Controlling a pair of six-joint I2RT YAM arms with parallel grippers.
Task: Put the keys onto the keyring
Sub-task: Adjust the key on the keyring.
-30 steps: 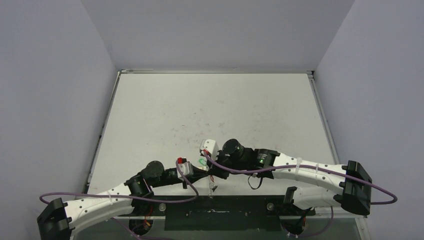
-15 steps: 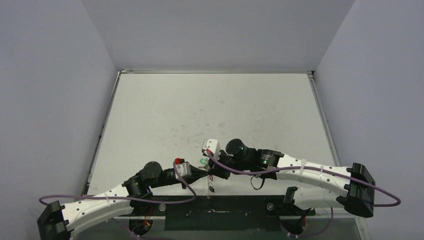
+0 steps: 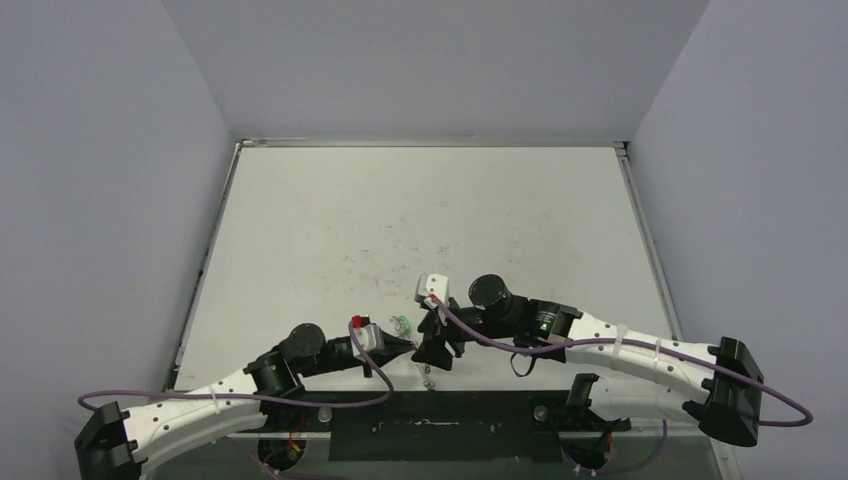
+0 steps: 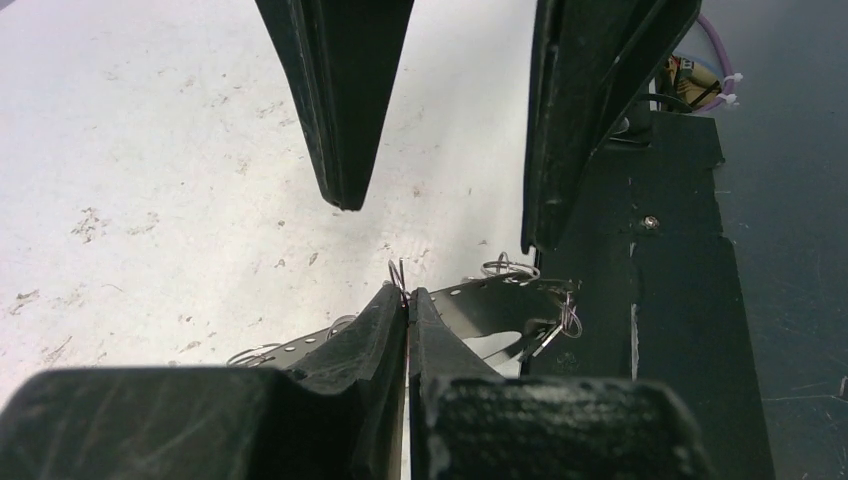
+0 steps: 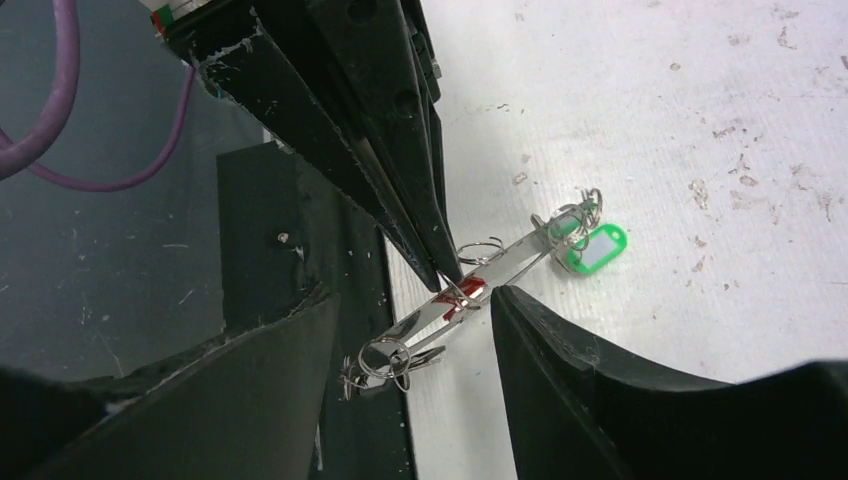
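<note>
- Left end effector (image 5: 443,272): jaws closed tight, pinching the keyring (image 5: 515,258) near mid-length.
- Right end effector (image 5: 415,300): jaws parted, straddling the keyring, gripping nothing.
- Keyring: above the worktop (image 5: 700,120) near edge, long axis near-to-far, with the green key tag (image 5: 595,247) at the far end.

Keyring (image 5: 500,262) straddled by my right end effector (image 5: 415,297), tip of my left end effector (image 5: 448,276) on its middle, tagged key (image 5: 593,247) at its far end, held up above the counter (image 5: 700,120)
</note>
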